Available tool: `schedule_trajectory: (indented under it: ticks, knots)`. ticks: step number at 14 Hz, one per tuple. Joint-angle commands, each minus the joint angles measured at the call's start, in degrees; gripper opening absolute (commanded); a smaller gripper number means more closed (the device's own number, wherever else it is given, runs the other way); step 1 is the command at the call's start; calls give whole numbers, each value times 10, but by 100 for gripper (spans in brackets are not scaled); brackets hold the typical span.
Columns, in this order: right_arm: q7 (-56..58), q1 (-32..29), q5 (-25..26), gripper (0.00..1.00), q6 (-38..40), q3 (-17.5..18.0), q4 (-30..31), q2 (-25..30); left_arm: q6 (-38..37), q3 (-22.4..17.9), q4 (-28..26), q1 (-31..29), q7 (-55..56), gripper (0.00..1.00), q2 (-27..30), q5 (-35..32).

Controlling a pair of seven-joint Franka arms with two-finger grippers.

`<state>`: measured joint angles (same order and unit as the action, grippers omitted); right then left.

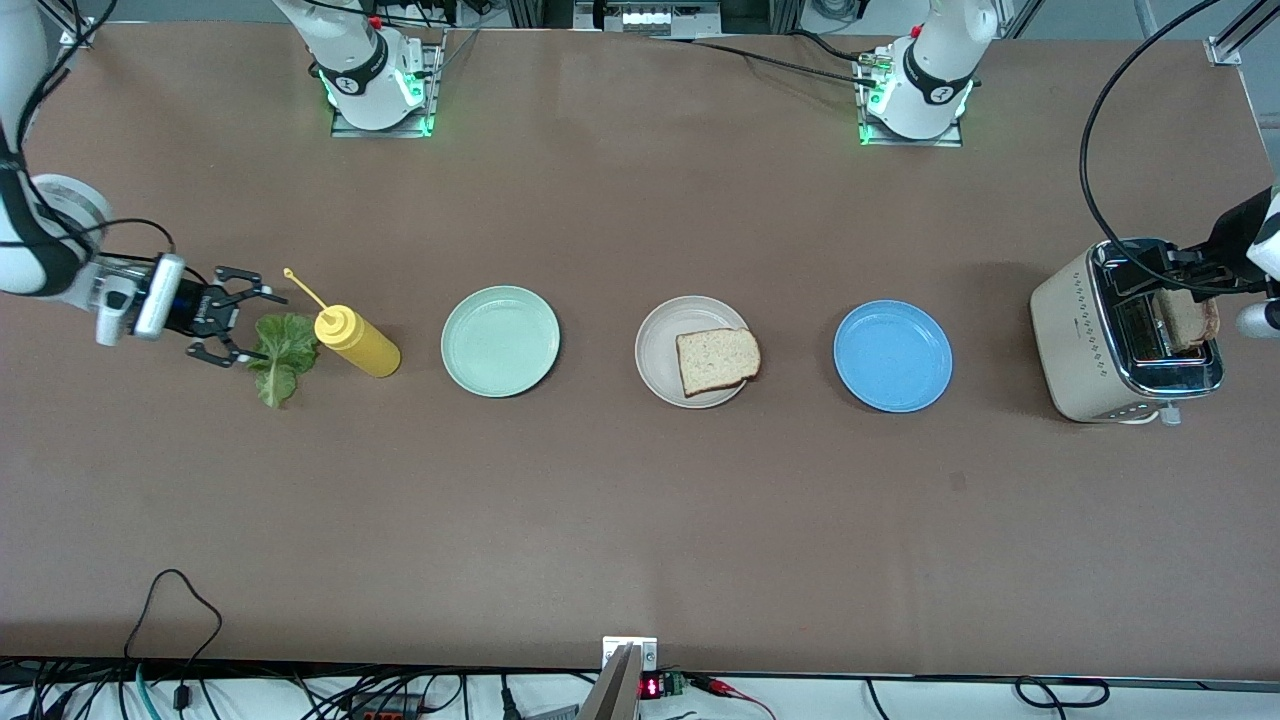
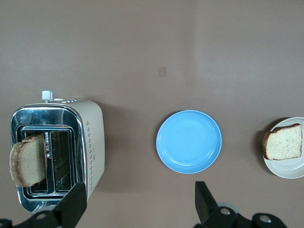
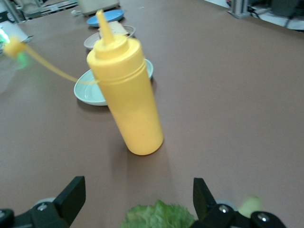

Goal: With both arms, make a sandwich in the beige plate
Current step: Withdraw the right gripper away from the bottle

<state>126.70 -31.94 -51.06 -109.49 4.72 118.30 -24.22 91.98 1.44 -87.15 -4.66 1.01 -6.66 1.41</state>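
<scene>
One slice of bread [image 1: 717, 360] lies on the beige plate [image 1: 660, 345] in the middle of the table. A second slice [image 1: 1187, 318] stands up out of the toaster [image 1: 1085, 340]. My left gripper [image 1: 1150, 268] hangs open over the toaster's top with nothing in it; its fingers [image 2: 73, 204] frame bare table beside the toaster [image 2: 90, 137]. The green lettuce leaf [image 1: 282, 355] lies flat near the right arm's end. My right gripper [image 1: 245, 322] is low and open right beside it. In the right wrist view the leaf [image 3: 159, 216] shows between the spread fingers [image 3: 71, 194].
A yellow squeeze bottle [image 1: 357, 342] with its cap dangling stands close beside the lettuce, toward the table's middle. A mint-green plate [image 1: 500, 340] and a blue plate [image 1: 892, 356] flank the beige plate. The black cable over the toaster is my left arm's.
</scene>
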Motion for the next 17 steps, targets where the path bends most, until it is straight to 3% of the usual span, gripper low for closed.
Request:
schedule_trajectory:
  ticks: [1, 8, 17]
  knots:
    - [-129, -1, 39, 100, 10, 1, -8, 58, 0, 2, -6, -6, -6, 100, 3, -15]
    - [-601, 51, 204, 100, 0, 2, -68, 157, 2, 2, -5, -6, -8, 100, 3, -15]
    - [-1185, 143, 419, 100, -27, 8, -103, 154, 0, 2, -6, -6, -9, 100, 3, -15]
